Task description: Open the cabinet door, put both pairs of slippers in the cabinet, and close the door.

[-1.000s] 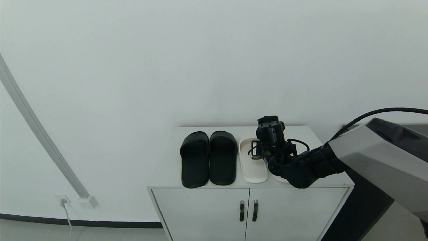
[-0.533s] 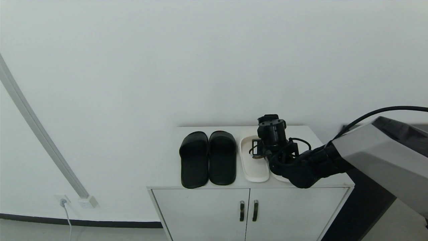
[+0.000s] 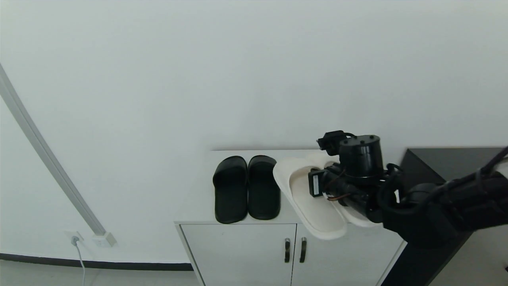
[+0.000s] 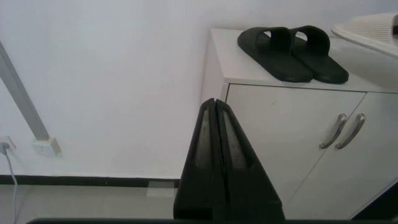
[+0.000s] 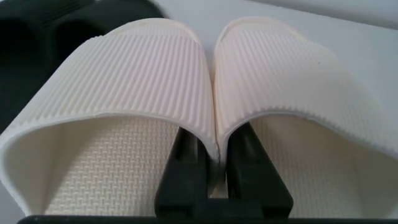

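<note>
Holds both white slippers (image 3: 317, 212) in right gripper (image 5: 210, 163), seemingly pinched by adjoining straps; shows left gripper (image 4: 216, 134) closed, empty.

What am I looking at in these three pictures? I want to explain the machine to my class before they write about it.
This is a robot with two arms on a wheeled base. The wide picture comes from a camera on its head. The other two come from cameras on its wrists, each looking along that arm's own gripper, a clamp with two fingers.

In front of it stands a low white two-door cabinet, with both doors shut. On top lies a pair of black open-toed slide slippers.

The right gripper is clamped on a pair of cream ribbed slide slippers. It pinches their inner edges together and holds them tilted in the air at the cabinet's front edge.

The left gripper, with its fingers pressed together and nothing in them, points level toward the cabinet from in front.
</note>
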Robot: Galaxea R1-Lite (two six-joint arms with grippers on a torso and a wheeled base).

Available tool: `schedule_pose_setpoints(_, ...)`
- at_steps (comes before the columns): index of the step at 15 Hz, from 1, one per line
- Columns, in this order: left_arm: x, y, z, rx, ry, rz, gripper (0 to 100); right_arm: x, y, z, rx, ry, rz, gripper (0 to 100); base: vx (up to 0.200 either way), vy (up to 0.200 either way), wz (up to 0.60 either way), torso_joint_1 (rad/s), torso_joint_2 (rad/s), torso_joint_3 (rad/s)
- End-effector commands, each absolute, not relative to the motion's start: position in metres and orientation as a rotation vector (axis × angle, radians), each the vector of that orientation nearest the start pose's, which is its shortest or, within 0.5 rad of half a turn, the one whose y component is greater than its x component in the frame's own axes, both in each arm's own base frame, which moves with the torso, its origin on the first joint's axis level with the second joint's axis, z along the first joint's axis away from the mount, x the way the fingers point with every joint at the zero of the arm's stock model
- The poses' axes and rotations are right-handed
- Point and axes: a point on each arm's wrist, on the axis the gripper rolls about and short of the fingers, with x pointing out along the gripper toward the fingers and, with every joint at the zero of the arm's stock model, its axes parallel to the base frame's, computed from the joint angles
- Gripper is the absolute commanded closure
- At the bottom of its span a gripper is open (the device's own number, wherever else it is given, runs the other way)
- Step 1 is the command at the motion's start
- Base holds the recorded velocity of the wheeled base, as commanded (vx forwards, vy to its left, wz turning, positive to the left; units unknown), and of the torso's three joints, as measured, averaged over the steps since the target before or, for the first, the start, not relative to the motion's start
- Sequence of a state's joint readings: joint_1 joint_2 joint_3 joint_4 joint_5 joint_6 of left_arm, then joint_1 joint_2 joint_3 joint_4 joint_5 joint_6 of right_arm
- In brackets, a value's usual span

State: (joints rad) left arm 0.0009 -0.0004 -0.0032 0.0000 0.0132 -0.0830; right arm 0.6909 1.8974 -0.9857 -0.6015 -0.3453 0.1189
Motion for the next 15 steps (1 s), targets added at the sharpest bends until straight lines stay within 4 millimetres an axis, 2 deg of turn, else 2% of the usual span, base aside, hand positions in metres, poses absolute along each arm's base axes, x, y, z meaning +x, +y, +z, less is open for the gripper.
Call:
schedule_pose_setpoints(1,-0.023,0.000,0.076,-0.083,-0.004,0.015,100,0.228,0.197,0.190,-0.024,0.246,0.510,100,0.000,0.000,0.00,0.000,0.00,0.000)
schedule_pose_setpoints(4,-0.023,0.000,0.076,-0.083,-0.004,0.015,100,0.192,0.178,0.191,-0.013,0.274,0.727,100,0.000,0.000,0.00,0.000,0.00,0.000)
schedule_pose_setpoints(6,-0.023,0.000,0.076,-0.083,-0.004,0.015,100,0.176,0.168,0.186,-0.009,0.300,0.835,100,0.000,0.000,0.00,0.000,0.00,0.000)
schedule_pose_setpoints(11,-0.023,0.000,0.076,-0.084,-0.004,0.015,100,0.173,0.172,0.181,-0.024,0.321,0.868,100,0.000,0.000,0.00,0.000,0.00,0.000)
schedule_pose_setpoints(15,-0.023,0.000,0.076,-0.084,-0.004,0.015,100,0.173,0.172,0.178,-0.027,0.332,0.868,100,-0.200,0.000,0.00,0.006,0.00,0.002)
